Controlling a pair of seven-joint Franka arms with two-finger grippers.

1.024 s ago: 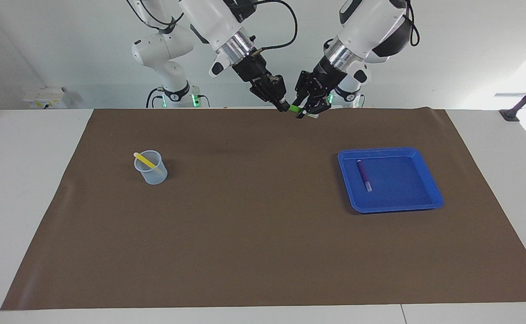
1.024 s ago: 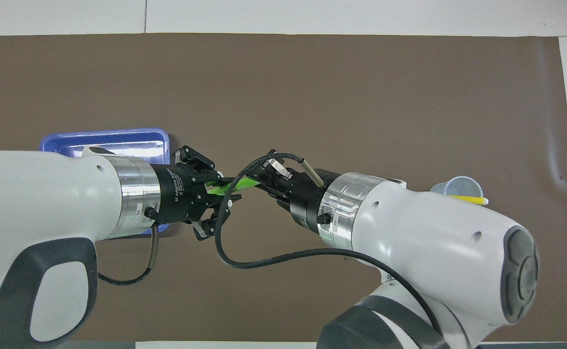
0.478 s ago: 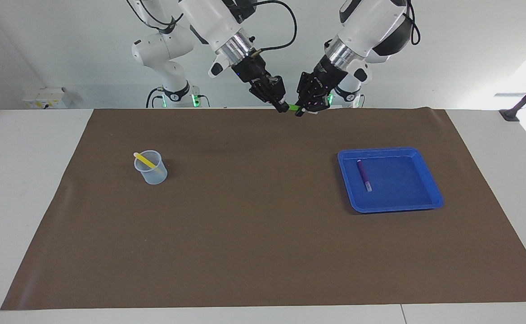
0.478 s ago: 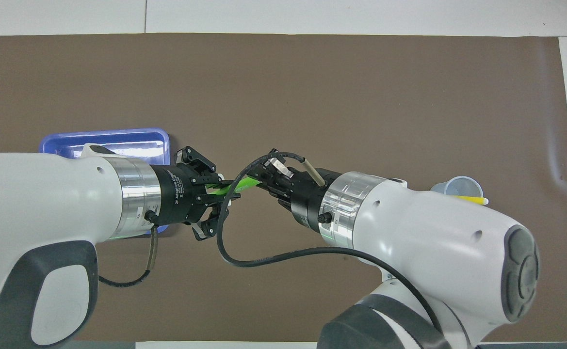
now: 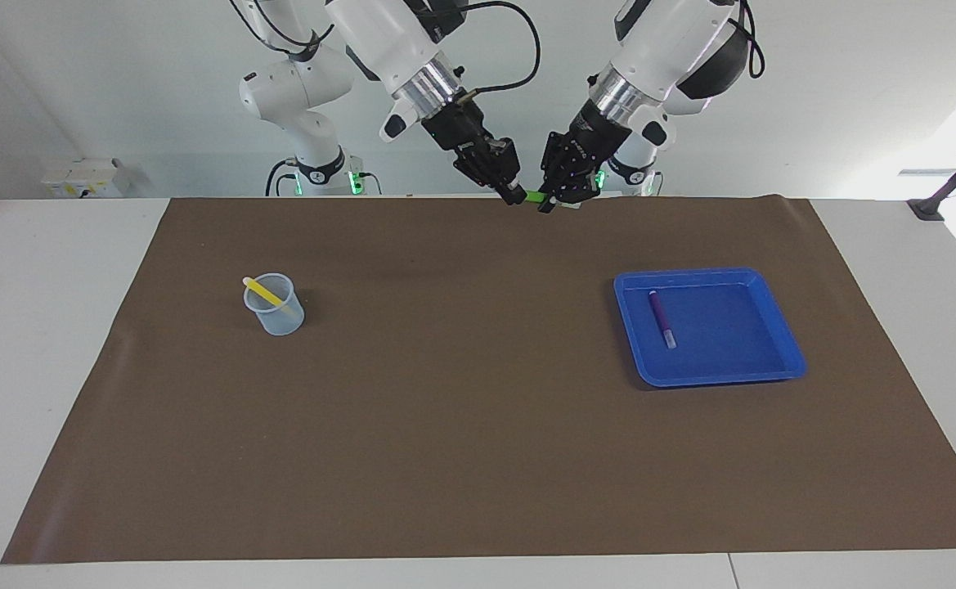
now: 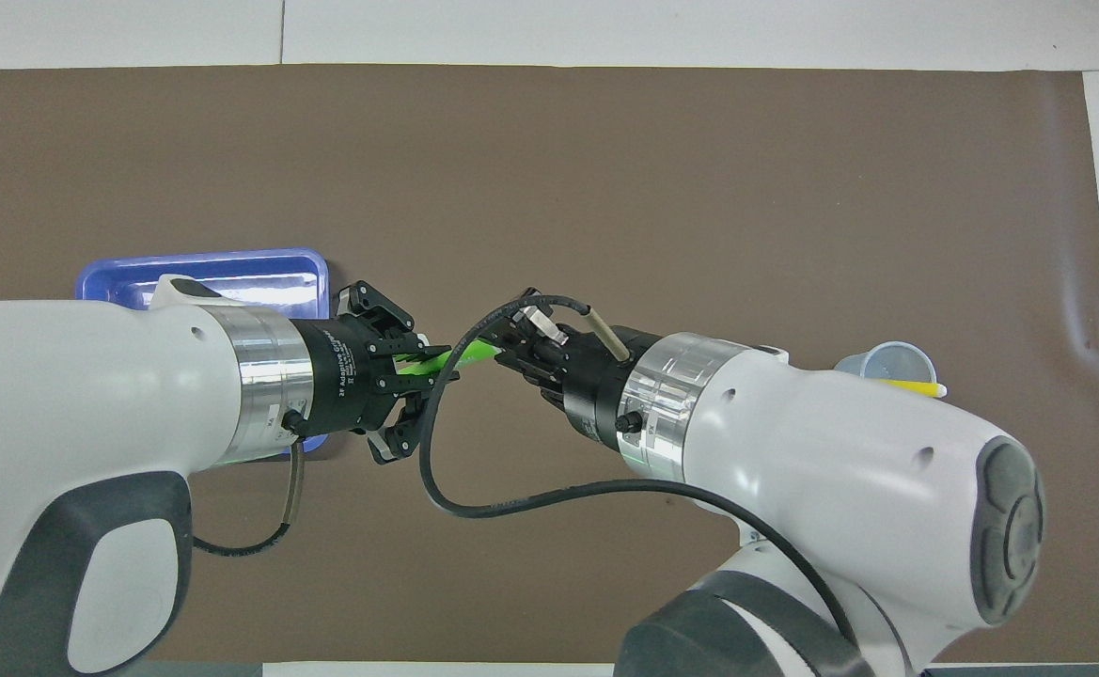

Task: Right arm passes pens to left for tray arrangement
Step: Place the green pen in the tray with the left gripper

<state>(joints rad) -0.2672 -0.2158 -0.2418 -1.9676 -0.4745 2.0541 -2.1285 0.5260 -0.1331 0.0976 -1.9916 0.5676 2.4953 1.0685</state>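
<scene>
Spanning the gap between both tools above the counter's middle, the green pen [image 5: 536, 196] lies level, long axis from arm to arm; left tool [image 5: 558, 199] clamps one end; right tool [image 5: 513, 195] touches the other, grip unclear; tray [image 5: 783, 331] toward the left arm's end.

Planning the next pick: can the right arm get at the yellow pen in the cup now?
Probably yes, once freed: the right claw is at the green pen, which the left claw grips. The yellow pen sticks out of the cup, nothing over it.
</scene>
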